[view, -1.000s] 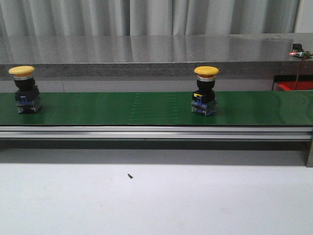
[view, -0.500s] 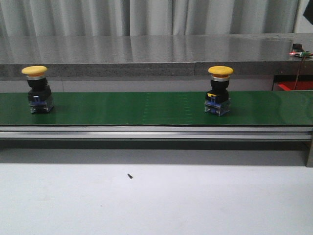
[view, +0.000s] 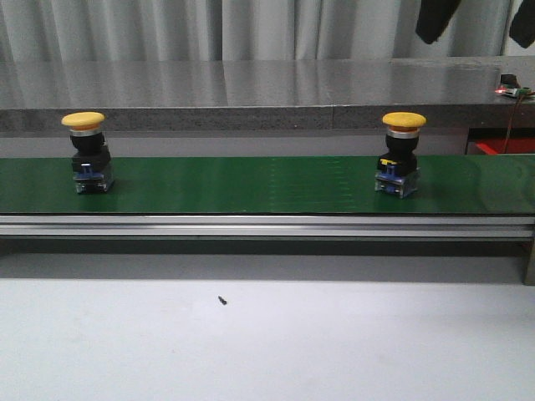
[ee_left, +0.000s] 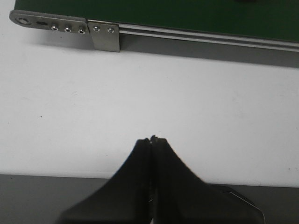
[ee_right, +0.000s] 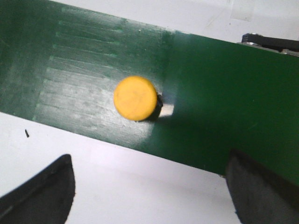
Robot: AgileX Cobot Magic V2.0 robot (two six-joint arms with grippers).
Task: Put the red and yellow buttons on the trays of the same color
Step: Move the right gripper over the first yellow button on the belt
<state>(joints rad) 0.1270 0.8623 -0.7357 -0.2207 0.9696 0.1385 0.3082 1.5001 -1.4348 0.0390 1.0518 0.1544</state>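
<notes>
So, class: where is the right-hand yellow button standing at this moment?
In the front view, the right-hand yellow button stands upright on the green conveyor belt, right of centre, far from the other yellow button.

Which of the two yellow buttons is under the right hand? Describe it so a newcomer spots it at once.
Find the long green conveyor belt running across the front view behind the white table. Two yellow buttons stand on it, far apart. The one meant is the right-hand yellow button, also seen from above in the right wrist view; unlike the left-hand yellow button, it stands just past the faint ribbed patch mid-belt.
</notes>
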